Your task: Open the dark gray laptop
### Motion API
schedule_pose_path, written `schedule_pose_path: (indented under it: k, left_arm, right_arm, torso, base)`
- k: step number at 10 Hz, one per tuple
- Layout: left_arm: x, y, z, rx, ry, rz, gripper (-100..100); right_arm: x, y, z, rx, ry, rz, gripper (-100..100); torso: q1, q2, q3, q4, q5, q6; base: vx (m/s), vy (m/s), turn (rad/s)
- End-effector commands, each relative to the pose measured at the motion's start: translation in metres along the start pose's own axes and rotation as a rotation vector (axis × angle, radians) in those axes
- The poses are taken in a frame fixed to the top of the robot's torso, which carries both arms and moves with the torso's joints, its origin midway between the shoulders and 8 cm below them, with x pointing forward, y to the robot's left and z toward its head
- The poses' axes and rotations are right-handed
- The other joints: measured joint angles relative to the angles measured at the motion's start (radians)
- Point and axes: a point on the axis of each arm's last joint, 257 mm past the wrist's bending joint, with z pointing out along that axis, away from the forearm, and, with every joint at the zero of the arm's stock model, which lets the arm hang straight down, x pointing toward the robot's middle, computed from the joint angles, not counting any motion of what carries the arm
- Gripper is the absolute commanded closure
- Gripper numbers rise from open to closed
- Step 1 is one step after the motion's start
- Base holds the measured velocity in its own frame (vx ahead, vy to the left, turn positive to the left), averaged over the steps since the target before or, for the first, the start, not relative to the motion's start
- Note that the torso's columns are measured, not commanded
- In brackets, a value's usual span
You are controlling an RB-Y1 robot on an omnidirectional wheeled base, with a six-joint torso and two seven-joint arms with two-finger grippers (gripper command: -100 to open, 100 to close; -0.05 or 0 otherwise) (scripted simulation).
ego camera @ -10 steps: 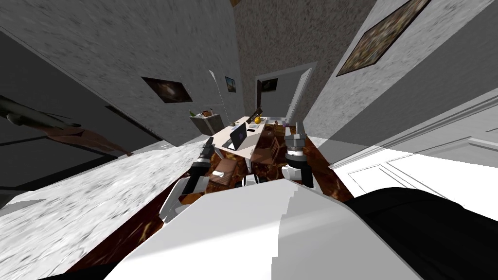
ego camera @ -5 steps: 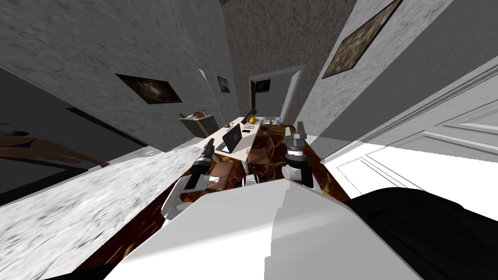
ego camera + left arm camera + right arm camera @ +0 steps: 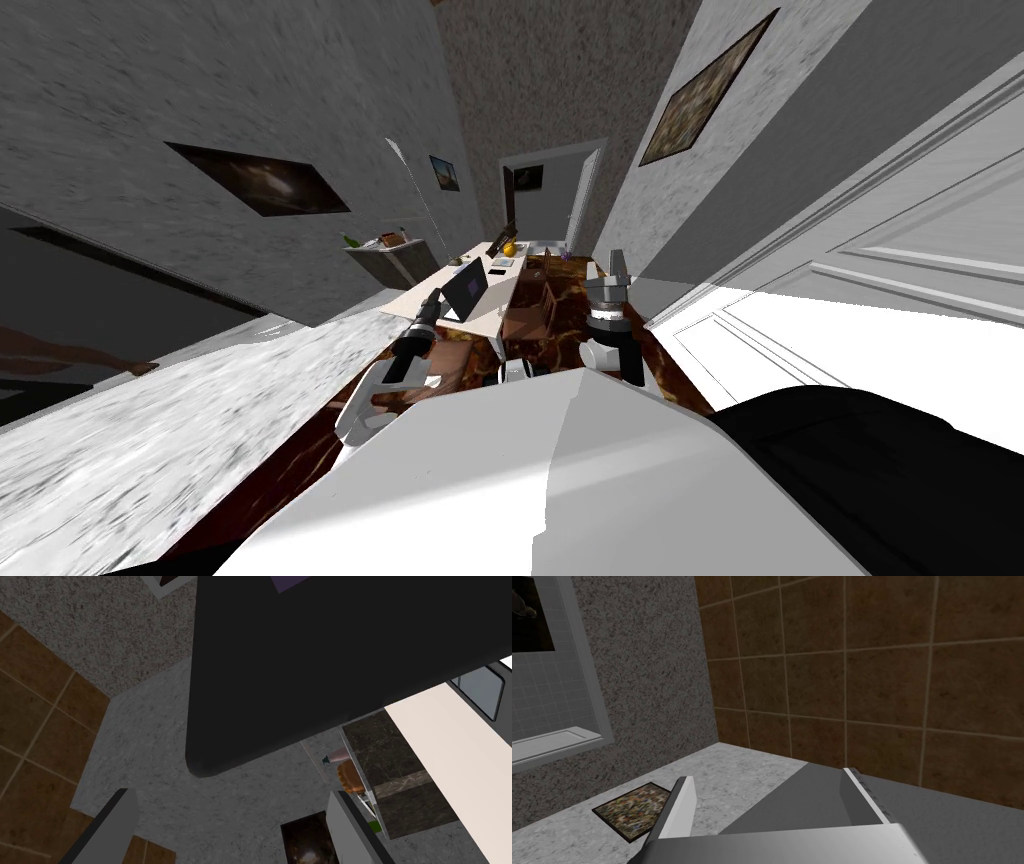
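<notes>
The dark gray laptop [image 3: 465, 288] stands on a white table [image 3: 505, 285] with its lid raised and a dark, faintly purple screen. My left gripper [image 3: 432, 298] is close beside the laptop's near edge. In the left wrist view its fingers [image 3: 120, 816] are open, a little short of the dark lid [image 3: 325, 666], whose rounded corner hangs just beyond them; nothing is between them. My right gripper [image 3: 614, 262] is held up to the right of the table, open and empty [image 3: 768, 776].
Brown chairs [image 3: 455, 355] [image 3: 530, 310] stand by the table on a dark brown floor. A yellow object [image 3: 510, 247] and small items lie at the table's far end. A wall shelf [image 3: 385, 255] is left of the table, a doorway [image 3: 545, 195] beyond.
My view has swung, so the table and laptop have slid left, closer to my left gripper. The lid's angle looks the same. The right arm holds its pose.
</notes>
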Motion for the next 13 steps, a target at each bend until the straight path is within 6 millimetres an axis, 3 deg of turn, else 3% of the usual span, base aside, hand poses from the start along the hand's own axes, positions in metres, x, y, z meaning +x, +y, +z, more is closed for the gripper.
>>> schedule_pose_path:
  k: [1,4,5,7,11,12,13]
  left_arm:
    - [0.000,0.017,0.001,-0.058,-0.001,0.017,-100]
    - [-0.001,0.011,0.000,-0.047,-0.002,0.015,-100]
    - [-0.001,0.011,0.000,-0.048,-0.003,0.015,100]
    - [-0.013,0.010,0.021,-0.018,0.007,0.012,100]
    - [-0.011,0.055,0.023,-0.105,0.011,0.017,100]
    - [-0.030,0.037,0.040,-0.045,0.009,0.012,100]
    - [-0.031,0.039,0.044,-0.049,0.007,0.009,100]
  right_arm:
    - [0.000,0.000,0.000,0.000,0.000,0.000,0]
    - [0.000,0.000,0.000,0.000,0.000,0.000,0]
    - [0.000,0.000,0.000,0.000,0.000,0.000,0]
    - [0.000,0.000,0.000,0.000,0.000,0.000,0]
    - [0.000,0.000,0.000,0.000,0.000,0.000,0]
    - [0.000,0.000,0.000,0.000,0.000,0.000,0]
    - [0.000,0.000,0.000,0.000,0.000,0.000,0]
  torso:
    - [0.001,-0.001,0.000,0.000,0.000,0.000]
    - [0.003,-0.002,-0.001,0.000,0.001,0.000]
    - [0.002,0.000,-0.001,0.000,0.001,0.000]
    - [0.001,0.007,0.004,0.001,0.001,0.004]
    - [0.009,-0.010,-0.005,-0.008,0.006,-0.004]
    - [0.011,-0.012,-0.006,-0.012,0.009,-0.003]
    - [0.009,-0.006,-0.004,-0.007,0.007,0.004]
  base:
    - [0.048,-0.052,-0.118]
    - [0.057,-0.008,-0.018]
    - [0.008,0.001,0.004]
    - [-0.175,0.019,-0.352]
    - [-0.018,0.012,-0.006]
    - [-0.123,0.027,-0.395]
    - [-0.167,0.044,-0.315]
